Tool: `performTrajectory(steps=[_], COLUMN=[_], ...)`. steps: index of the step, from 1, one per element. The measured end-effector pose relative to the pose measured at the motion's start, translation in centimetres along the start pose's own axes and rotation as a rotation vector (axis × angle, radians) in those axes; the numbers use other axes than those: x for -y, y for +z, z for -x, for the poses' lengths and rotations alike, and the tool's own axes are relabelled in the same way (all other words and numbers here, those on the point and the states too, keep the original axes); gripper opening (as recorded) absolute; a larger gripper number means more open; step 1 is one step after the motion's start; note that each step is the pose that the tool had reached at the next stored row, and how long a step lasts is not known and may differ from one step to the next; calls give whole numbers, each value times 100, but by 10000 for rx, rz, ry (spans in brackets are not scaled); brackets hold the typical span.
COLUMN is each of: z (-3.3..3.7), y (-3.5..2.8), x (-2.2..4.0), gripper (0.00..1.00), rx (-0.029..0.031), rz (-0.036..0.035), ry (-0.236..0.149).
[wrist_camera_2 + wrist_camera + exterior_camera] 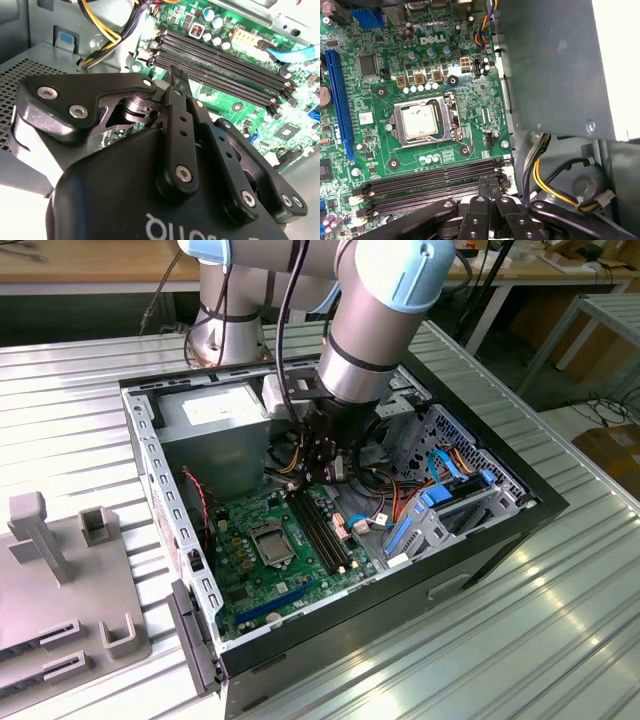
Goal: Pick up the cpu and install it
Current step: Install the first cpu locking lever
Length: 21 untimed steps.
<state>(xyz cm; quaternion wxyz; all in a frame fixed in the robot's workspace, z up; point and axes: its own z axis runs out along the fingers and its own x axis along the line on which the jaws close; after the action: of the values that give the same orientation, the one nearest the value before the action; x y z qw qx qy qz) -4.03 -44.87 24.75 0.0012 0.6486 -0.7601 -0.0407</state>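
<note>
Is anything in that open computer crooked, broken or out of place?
Nothing stands out. The cpu lies flat and square in its socket on the motherboard, and the gripper hangs shut above the memory slots.

Exterior view high, oblique over open case (520,502); both wrist views close, sharing motherboard (470,100).

open computer case (480,540), green motherboard (375,105), black memory slots (425,180), yellow-black cables (545,180)
</note>
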Motion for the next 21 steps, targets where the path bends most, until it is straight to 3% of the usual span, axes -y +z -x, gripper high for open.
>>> performTrajectory(steps=[2, 3, 10, 15, 21], z=[-4, -5, 18, 17, 25], y=[1, 1, 20, 27, 34], x=[-22, -27, -42, -44, -122], gripper=[11, 11, 11, 11, 11], rx=[-122, -135, -162, -217, -218], rz=[-17, -17, -5, 33, 19], ry=[-60, -89, -487, -1331, -1425])
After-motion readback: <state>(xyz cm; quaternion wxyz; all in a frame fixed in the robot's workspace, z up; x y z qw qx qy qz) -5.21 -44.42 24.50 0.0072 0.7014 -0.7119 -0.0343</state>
